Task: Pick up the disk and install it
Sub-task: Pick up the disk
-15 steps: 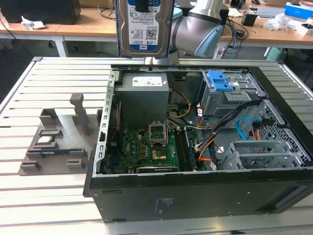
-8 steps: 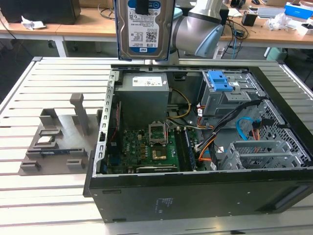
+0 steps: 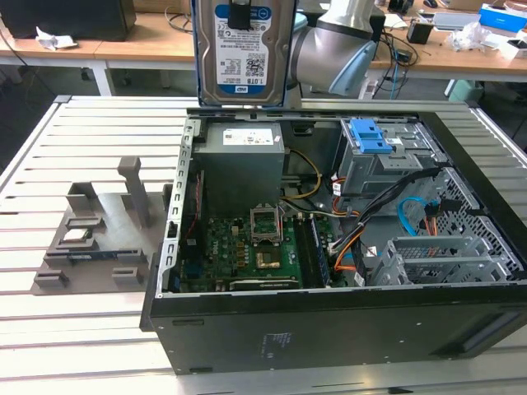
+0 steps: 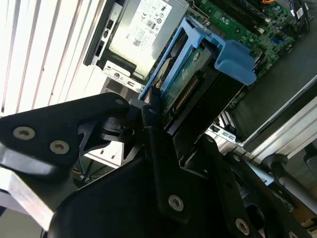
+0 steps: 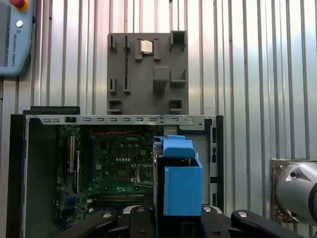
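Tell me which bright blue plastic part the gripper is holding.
The blue carrier rail framing the silver hard drive, clamped upright in the gripper above the black computer case. The other, a small blue latch flap, sits on the drive cage inside.

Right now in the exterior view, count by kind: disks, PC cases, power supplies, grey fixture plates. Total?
disk: 1, held up by the gripper behind the case
PC case: 1, side open
power supply: 1, inside the case
grey fixture plate: 1, beside the case
Total: 4

bright, even light; glare on slatted table (image 4: pixel 34 54)
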### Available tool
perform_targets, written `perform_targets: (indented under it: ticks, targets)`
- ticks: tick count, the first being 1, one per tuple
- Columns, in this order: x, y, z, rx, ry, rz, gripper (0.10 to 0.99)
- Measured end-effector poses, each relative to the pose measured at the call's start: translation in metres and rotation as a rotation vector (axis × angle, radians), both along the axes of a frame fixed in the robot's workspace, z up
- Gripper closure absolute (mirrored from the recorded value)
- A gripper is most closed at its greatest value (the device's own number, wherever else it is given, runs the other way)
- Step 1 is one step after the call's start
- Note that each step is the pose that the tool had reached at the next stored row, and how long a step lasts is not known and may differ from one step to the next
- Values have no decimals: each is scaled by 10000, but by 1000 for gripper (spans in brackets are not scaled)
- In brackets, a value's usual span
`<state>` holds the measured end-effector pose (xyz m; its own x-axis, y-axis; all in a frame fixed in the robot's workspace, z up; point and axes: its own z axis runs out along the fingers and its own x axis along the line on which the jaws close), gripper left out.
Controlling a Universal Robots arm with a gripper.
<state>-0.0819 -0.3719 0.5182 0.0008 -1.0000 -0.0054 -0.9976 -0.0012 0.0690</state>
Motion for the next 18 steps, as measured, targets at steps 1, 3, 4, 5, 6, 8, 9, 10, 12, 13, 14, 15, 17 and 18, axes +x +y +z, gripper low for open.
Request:
perform_targets:
  ticks: [1, 3, 4, 5, 6, 8, 9, 10, 12, 13, 14, 15, 17, 18]
  targets:
    - [0, -8, -1, 0, 0, -1, 733]
    - [0, -36, -4, 0, 0, 0, 733]
    - [0, -55, -6, 0, 0, 0, 733]
    - [0, -82, -9, 0, 0, -1, 733]
    - [0, -108, -12, 0, 0, 0, 733]
    - [0, -133, -15, 0, 0, 0, 733]
    - [0, -145, -17, 0, 0, -1, 733]
    - [0, -156, -18, 0, 0, -1, 733]
    - [0, -200, -23, 0, 0, -1, 733]
    - [0, -219, -24, 0, 0, 0, 733]
    - [0, -230, -26, 0, 0, 0, 733]
    - [0, -239, -26, 0, 0, 0, 733]
    - [0, -278, -31, 1, 0, 0, 733]
    - [0, -287, -32, 0, 0, -1, 733]
